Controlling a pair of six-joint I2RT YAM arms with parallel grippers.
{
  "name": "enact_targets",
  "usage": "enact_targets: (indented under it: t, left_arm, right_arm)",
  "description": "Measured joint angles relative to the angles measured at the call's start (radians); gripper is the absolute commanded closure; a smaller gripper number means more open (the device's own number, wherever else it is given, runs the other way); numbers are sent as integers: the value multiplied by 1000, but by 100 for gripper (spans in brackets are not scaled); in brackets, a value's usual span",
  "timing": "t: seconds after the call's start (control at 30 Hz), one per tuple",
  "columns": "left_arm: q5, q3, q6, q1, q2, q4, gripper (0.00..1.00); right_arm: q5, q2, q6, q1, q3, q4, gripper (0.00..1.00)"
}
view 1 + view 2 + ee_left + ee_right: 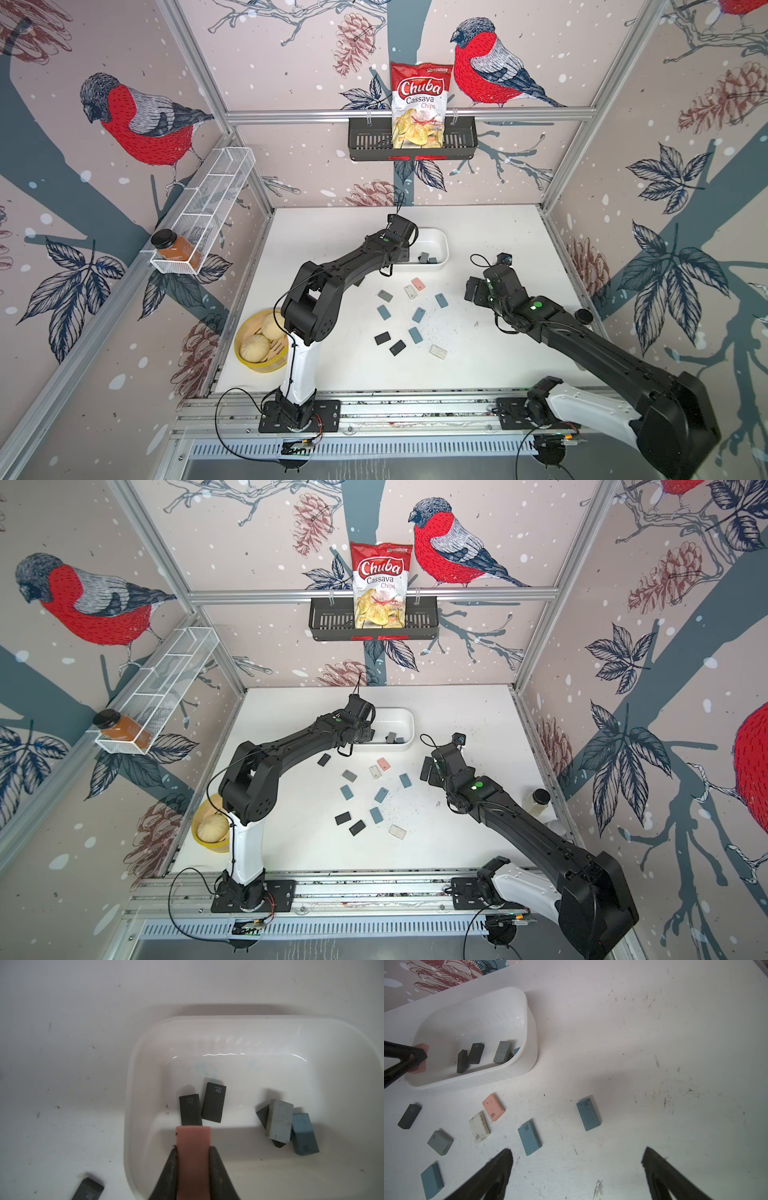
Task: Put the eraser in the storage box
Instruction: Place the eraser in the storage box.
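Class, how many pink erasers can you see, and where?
2. The held eraser is in the left tool over the storage box; the loose eraser lies beside the white eraser. The left arm may hide others.

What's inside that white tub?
The tub holds two black erasers, a grey one and a blue one. A dark eraser lies mostly hidden under the grey. The left pincer grips a pink one over its end.

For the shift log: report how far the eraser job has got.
Done: several erasers lie in the storage box. In hand: left tool shut on a pink eraser over the box. Left: many loose erasers on the table; right tool open, empty.
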Motion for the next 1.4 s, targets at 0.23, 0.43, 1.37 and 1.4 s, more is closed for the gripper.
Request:
enact_targets:
  t: [0.23, 0.43, 1.37, 1.4]
  left_arm:
    - [-3, 46, 0, 1, 68, -21, 100]
    - [-3, 63, -3, 1, 98, -23, 100]
    - [4, 77, -4, 1, 112, -28, 73]
    - [4, 77, -4, 1, 111, -28, 72]
  right_arm:
    - [0, -1, -1, 0, -2, -3, 0]
    - [0, -2, -2, -1, -4, -3, 0]
    - [0, -3, -2, -2, -10, -3, 0]
    - [0, -3, -2, -2, -10, -3, 0]
